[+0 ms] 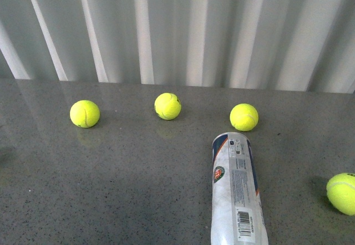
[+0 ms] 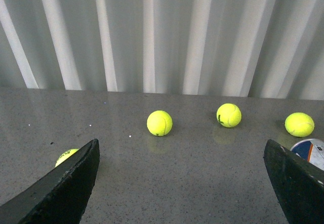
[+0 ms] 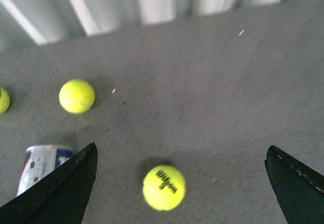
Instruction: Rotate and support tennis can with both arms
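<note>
The tennis can [image 1: 237, 192] lies on its side on the grey table, right of the middle, its far end pointing away from me and its near end cut off by the lower edge of the front view. Its label, round logo and barcode face up. Its end shows in the left wrist view [image 2: 310, 150] and in the right wrist view [image 3: 43, 163]. Neither arm shows in the front view. My left gripper [image 2: 181, 183] is open over bare table, with the can beyond one finger. My right gripper [image 3: 182, 183] is open above a tennis ball [image 3: 163, 187], with the can beyond one finger.
Three tennis balls [image 1: 85, 113] [image 1: 167, 106] [image 1: 244, 117] lie in a row beyond the can. Another ball [image 1: 342, 193] lies right of the can. A further ball [image 2: 67, 156] peeks from behind a left finger. A white corrugated wall [image 1: 177, 29] closes the far table edge.
</note>
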You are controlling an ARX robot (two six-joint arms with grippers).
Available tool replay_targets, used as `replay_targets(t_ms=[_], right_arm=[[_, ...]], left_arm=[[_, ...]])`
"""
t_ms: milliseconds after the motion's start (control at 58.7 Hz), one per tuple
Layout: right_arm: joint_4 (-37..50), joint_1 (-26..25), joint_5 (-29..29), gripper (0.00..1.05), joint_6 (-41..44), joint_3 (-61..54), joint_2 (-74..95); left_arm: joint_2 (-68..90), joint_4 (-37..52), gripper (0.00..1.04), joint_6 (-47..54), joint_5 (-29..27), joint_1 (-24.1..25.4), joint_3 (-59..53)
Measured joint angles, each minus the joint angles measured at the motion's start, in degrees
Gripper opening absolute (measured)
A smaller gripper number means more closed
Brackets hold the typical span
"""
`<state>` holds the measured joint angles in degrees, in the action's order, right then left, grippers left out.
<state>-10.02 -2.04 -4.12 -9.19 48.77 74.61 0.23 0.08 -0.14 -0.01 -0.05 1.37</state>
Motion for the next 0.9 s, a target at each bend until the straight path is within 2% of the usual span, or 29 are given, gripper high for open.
replay_targets(t_ms=[51, 222, 392, 528, 903], right_arm=[[-1.2, 2.54, -0.35, 0.97, -1.22, 2.73, 5.64], [-5.6, 11.06, 3.61, 0.97, -4.85, 9.27, 20.52], [-7.87, 16.7, 6.21, 0.97, -8.2, 13.22, 29.38], [-8.74, 18.64, 8.92, 0.97, -10.99, 16.74, 34.14], [-8.26, 19.78, 9.44, 0.97, -12.68, 20.2, 42.97]], left_arm=[[-0.02, 0.0, 0.98, 0.0, 0.0, 0.0, 0.0], [-0.04, 0.0, 0.98, 0.0, -0.02, 0.0, 0.0], [-0.04, 0.0, 0.98, 0.0, 0.0, 0.0, 0.0], [-0.04, 0.0, 0.98, 0.0, 0.0, 0.0, 0.0], [-0.04, 0.0, 0.98, 0.0, 0.0, 0.0, 0.0]])
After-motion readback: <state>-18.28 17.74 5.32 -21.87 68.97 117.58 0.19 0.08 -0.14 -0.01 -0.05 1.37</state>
